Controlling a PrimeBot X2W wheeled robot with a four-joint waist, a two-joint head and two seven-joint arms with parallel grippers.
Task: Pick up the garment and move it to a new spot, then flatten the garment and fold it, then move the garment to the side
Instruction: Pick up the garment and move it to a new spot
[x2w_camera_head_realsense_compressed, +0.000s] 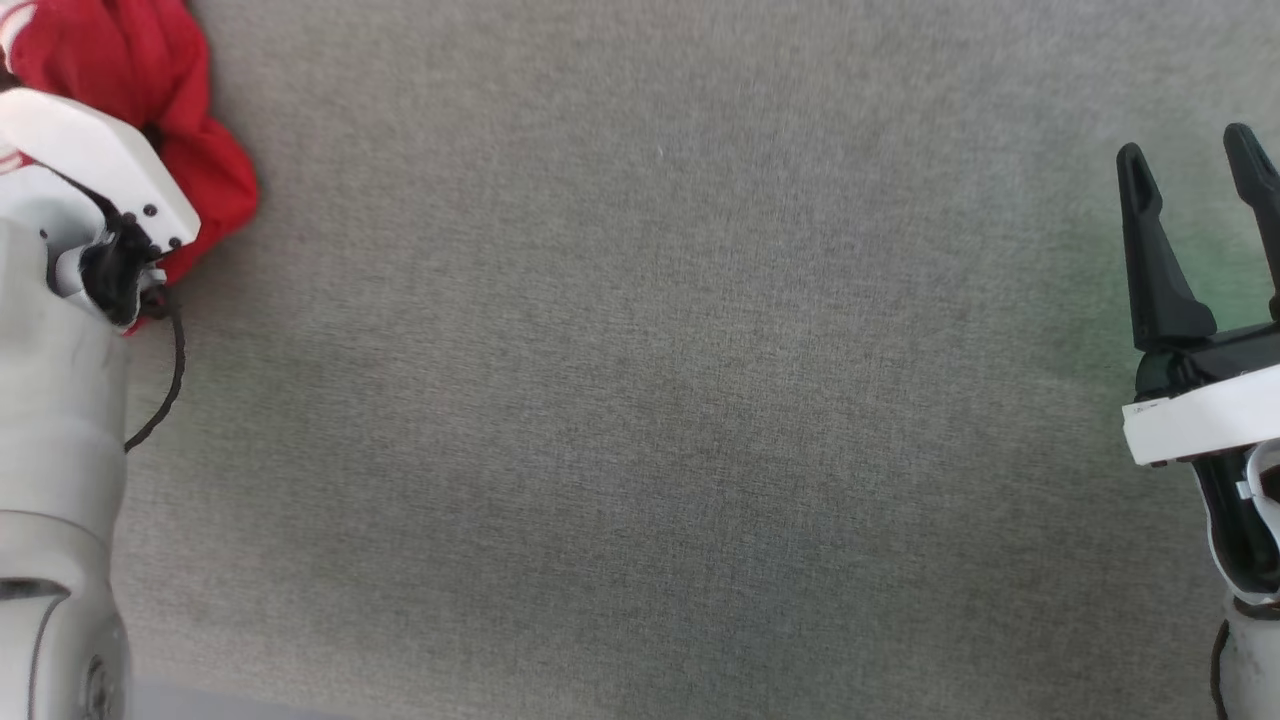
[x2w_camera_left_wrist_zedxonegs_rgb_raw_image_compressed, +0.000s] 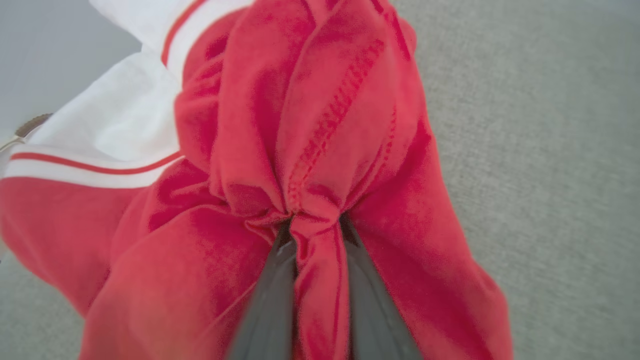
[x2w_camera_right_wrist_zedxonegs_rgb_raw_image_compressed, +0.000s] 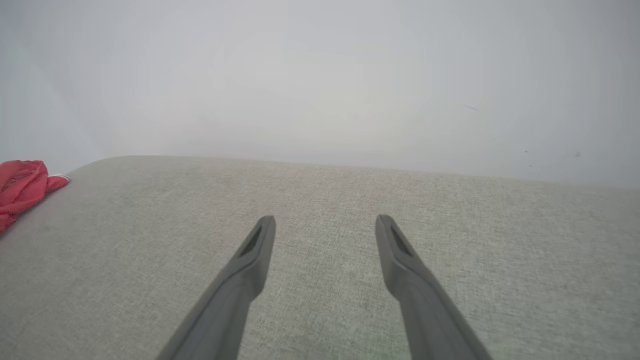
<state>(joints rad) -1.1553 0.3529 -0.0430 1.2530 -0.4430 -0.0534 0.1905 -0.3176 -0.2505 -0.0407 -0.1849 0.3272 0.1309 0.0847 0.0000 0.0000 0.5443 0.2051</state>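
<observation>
The garment (x2w_camera_head_realsense_compressed: 150, 80) is a crumpled red T-shirt with a white, red-striped sleeve, bunched at the far left of the grey fabric surface. In the left wrist view a fold of the garment (x2w_camera_left_wrist_zedxonegs_rgb_raw_image_compressed: 320, 125) is pinched between the two dark fingers of my left gripper (x2w_camera_left_wrist_zedxonegs_rgb_raw_image_compressed: 316, 225), which is shut on it. The pale left forearm (x2w_camera_head_realsense_compressed: 60, 330) covers part of the cloth in the head view. My right gripper (x2w_camera_head_realsense_compressed: 1190, 150) stands open at the far right, nothing between its fingers (x2w_camera_right_wrist_zedxonegs_rgb_raw_image_compressed: 260, 240), far from the garment (x2w_camera_right_wrist_zedxonegs_rgb_raw_image_compressed: 22, 187).
The grey fabric surface (x2w_camera_head_realsense_compressed: 640, 400) stretches between both arms. Its far edge (x2w_camera_right_wrist_zedxonegs_rgb_raw_image_compressed: 350, 167) meets a pale wall. A black cable (x2w_camera_head_realsense_compressed: 175, 370) hangs from the left wrist.
</observation>
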